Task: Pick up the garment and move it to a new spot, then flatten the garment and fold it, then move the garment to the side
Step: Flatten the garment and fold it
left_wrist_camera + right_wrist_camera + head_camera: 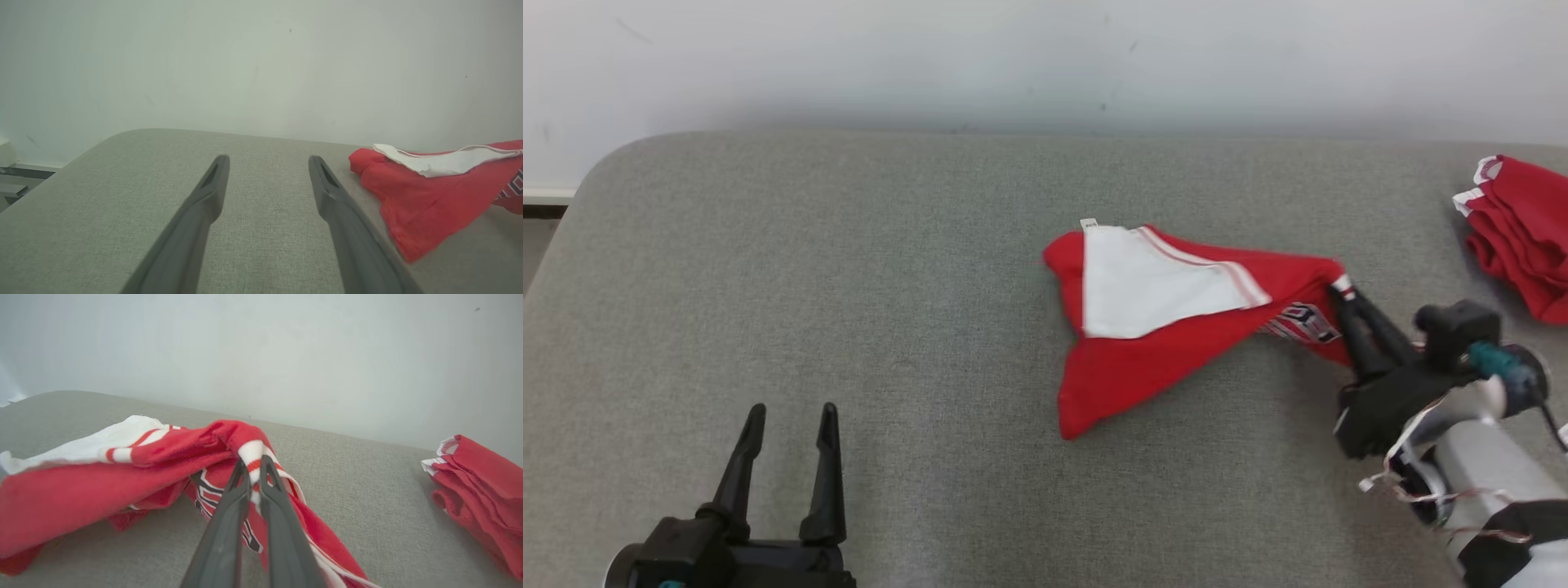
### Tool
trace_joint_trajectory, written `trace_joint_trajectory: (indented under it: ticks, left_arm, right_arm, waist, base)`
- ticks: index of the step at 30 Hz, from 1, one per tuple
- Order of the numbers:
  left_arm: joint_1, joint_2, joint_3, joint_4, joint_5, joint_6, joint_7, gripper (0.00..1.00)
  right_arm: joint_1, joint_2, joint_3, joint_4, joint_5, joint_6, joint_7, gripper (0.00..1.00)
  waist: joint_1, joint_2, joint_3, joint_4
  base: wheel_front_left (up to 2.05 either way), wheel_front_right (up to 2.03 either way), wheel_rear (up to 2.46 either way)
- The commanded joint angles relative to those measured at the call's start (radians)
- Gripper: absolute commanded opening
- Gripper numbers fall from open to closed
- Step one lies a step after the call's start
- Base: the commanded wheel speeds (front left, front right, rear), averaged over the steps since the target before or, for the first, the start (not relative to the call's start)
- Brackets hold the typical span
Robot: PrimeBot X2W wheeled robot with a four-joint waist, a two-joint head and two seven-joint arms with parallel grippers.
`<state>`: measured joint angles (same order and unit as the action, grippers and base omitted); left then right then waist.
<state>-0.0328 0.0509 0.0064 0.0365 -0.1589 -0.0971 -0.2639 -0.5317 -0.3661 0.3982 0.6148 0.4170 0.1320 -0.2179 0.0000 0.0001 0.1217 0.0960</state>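
The grey table (pixel 849 286) carries the red and white garment (pixel 1168 359), which lies crumpled right of its middle. The task seems to be at its first step: lifting, flattening, folding and moving aside are all left. The right claw (pixel 1342 287) is pinched narrow on the garment's striped edge. The left claw (pixel 792 412) stands wide and holds nothing.

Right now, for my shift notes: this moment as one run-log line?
right gripper: shut on garment, striped trim | left gripper: open, touching nothing | stage: pickup

Red pile (pixel 1521 238) partly beyond the right edge
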Motion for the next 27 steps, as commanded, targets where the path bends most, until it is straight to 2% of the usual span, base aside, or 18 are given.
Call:
trace_joint_trajectory:
  ticks: [1,3,5,6,10,15,20,27]
  left_arm:
    - [-0.011,0.0,-0.006,0.006,0.0,-0.001,0.0,1.0]
    - [-0.017,0.0,-0.011,0.012,-0.003,-0.003,0.0,1.0]
    - [-0.022,0.0,-0.02,0.019,-0.005,-0.005,0.0,1.0]
    - [-0.024,0.0,-0.021,0.022,-0.007,-0.005,0.0,1.0]
    - [-0.019,0.0,-0.021,0.029,-0.013,-0.002,0.0,1.0]
    - [-0.01,0.0,-0.02,0.034,-0.013,0.0,0.0,1.0]
    - [0.001,0.0,0.003,0.031,0.001,-0.003,0.0,1.0]
    - [0.017,0.0,0.033,0.025,0.012,-0.008,0.0,1.0]
  right_arm:
    - [-0.024,-0.011,-0.013,0.04,0.017,-0.003,0.017,0.0]
    - [-0.057,-0.017,-0.026,0.096,0.03,-0.003,0.023,0.03]
    - [-0.079,-0.021,-0.027,0.15,0.024,-0.003,0.022,0.88]
    - [-0.088,-0.016,-0.023,0.168,0.022,-0.003,0.014,1.0]
    - [-0.097,0.004,-0.006,0.198,0.026,-0.003,-0.018,1.0]
    - [-0.067,0.02,0.008,0.17,0.035,-0.003,-0.041,1.0]
    - [0.031,0.022,-0.025,0.014,0.008,-0.003,-0.048,1.0]
    - [0.201,0.068,-0.127,-0.224,-0.065,-0.003,-0.048,1.0]
  waist:
    - [0.0,-0.0001,0.011,0.01]
    - [0.0,-0.0001,0.018,0.018]
    - [0.0,-0.0001,0.021,0.026]
    - [0.0,-0.0001,0.022,0.028]
    - [0.0,-0.0001,0.017,0.022]
    - [0.0,-0.0001,-0.003,0.002]
    - [0.0,-0.0001,-0.035,-0.044]
    - [0.0,-0.0001,-0.056,-0.094]
  base:
    - [0.0,0.0,0.0]
    - [0.0,0.0,0.0]
    - [0.0,0.0,0.0]
    - [0.0,0.0,0.0]
    - [0.0,0.0,0.0]
    - [0.0,0.0,0.0]
    - [0.0,0.0,0.0]
    - [0.0,0.0,0.0]
